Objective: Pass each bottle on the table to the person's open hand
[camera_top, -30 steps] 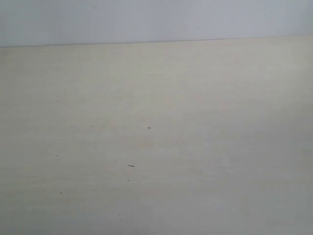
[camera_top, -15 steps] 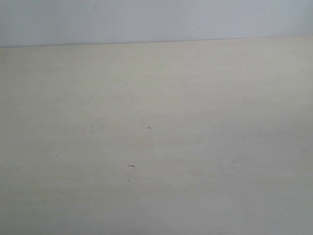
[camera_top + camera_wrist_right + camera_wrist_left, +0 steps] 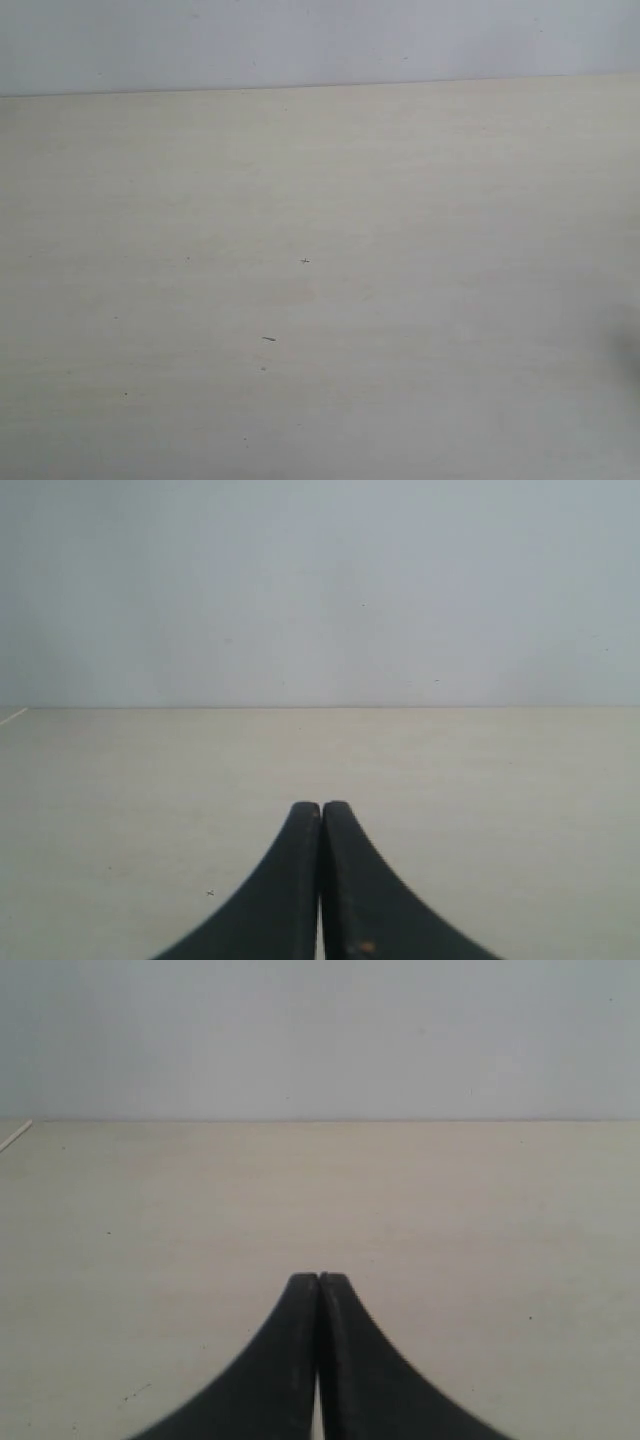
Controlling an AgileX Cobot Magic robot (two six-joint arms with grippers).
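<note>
The pale beige table (image 3: pixel 400 200) fills the exterior view, with only a few tiny dark specks (image 3: pixel 268 339) on it. No bottles and no person's open hand show in any view. Neither gripper appears in the exterior view. In the left wrist view my left gripper (image 3: pixel 319 1278) hangs over the bare table (image 3: pixel 150 1210), its two black fingers pressed together with nothing between them. In the right wrist view my right gripper (image 3: pixel 321 806) is likewise shut and empty above the table (image 3: pixel 480 770).
A plain pale grey wall (image 3: pixel 320 40) rises behind the table's far edge. A faint shadow darkens the right edge (image 3: pixel 632 340) of the exterior view. A thin pale strip (image 3: pixel 15 1137) lies at the table's far corner in the left wrist view.
A faint shadow has appeared at the right edge of the exterior view. Nothing else differs.
</note>
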